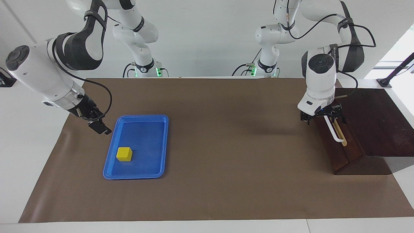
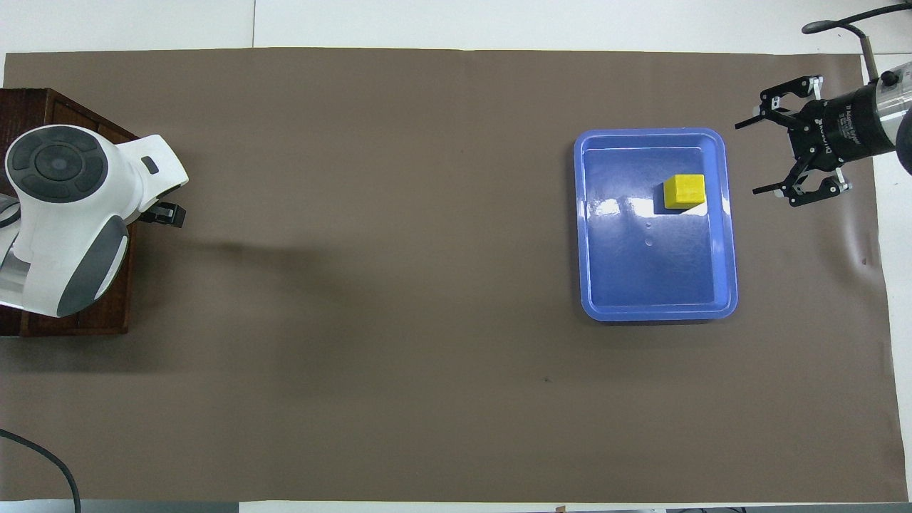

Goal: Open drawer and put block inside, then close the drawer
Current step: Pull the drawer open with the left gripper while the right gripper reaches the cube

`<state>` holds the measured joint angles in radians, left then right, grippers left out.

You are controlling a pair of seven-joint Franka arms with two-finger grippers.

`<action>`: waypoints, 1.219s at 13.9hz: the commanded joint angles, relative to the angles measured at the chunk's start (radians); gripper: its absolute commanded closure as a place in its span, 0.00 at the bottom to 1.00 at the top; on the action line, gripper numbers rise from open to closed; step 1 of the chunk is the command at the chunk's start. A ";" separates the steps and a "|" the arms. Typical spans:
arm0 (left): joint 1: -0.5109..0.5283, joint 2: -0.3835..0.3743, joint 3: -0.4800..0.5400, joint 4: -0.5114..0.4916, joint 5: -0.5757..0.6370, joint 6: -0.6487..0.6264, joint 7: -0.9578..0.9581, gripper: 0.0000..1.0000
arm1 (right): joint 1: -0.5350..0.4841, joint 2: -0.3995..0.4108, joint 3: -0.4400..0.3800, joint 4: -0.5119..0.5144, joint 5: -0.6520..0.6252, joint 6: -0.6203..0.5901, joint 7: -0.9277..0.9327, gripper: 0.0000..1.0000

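The yellow block (image 1: 124, 154) (image 2: 684, 192) lies in the blue tray (image 1: 136, 176) (image 2: 655, 312). The dark wooden box's drawer (image 1: 338, 155) is closed, and its white bar handle (image 1: 335, 133) shows. My left gripper (image 1: 323, 119) is above and in front of the handle, with its fingers open but not yet around the bar. In the overhead view the left wrist (image 2: 64, 214) hides the handle. My right gripper (image 1: 100, 127) (image 2: 747, 159) is open and empty, over the mat beside the tray toward the right arm's end.
A brown mat (image 1: 226, 145) covers the table. The box (image 1: 375, 119) (image 2: 71, 320) stands at the left arm's end of it. White table edge runs around the mat.
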<state>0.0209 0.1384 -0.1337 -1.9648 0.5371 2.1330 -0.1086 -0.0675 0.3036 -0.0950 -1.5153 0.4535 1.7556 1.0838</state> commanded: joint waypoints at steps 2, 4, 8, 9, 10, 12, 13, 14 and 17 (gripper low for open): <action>0.014 0.032 0.003 -0.020 0.094 0.059 -0.008 0.00 | -0.106 0.075 0.006 -0.009 0.145 0.007 0.024 0.06; 0.036 0.047 0.003 -0.020 0.109 0.080 -0.008 0.00 | -0.133 0.088 0.006 -0.099 0.183 0.011 0.015 0.05; 0.062 0.049 0.003 -0.022 0.110 0.099 -0.008 0.00 | -0.132 0.129 0.006 -0.129 0.232 0.056 -0.044 0.04; 0.065 0.047 0.005 -0.029 0.110 0.105 -0.008 0.00 | -0.132 0.149 0.006 -0.126 0.250 0.062 -0.059 0.04; 0.077 0.046 0.003 -0.032 0.110 0.104 -0.010 0.00 | -0.130 0.170 0.006 -0.126 0.279 0.074 -0.100 0.04; 0.083 0.049 0.002 -0.034 0.110 0.125 -0.013 0.00 | -0.124 0.181 0.006 -0.141 0.289 0.125 -0.127 0.04; 0.074 0.052 0.002 -0.034 0.110 0.134 -0.041 0.00 | -0.124 0.187 0.006 -0.140 0.297 0.127 -0.127 0.04; 0.064 0.069 0.000 -0.034 0.110 0.136 -0.089 0.00 | -0.127 0.192 0.006 -0.140 0.315 0.128 -0.128 0.04; 0.001 0.099 -0.001 -0.031 0.110 0.153 -0.207 0.00 | -0.130 0.224 0.006 -0.143 0.318 0.149 -0.166 0.04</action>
<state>0.0631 0.2133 -0.1358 -1.9859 0.6318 2.2507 -0.2352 -0.1913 0.5110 -0.0917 -1.6465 0.7408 1.8735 0.9713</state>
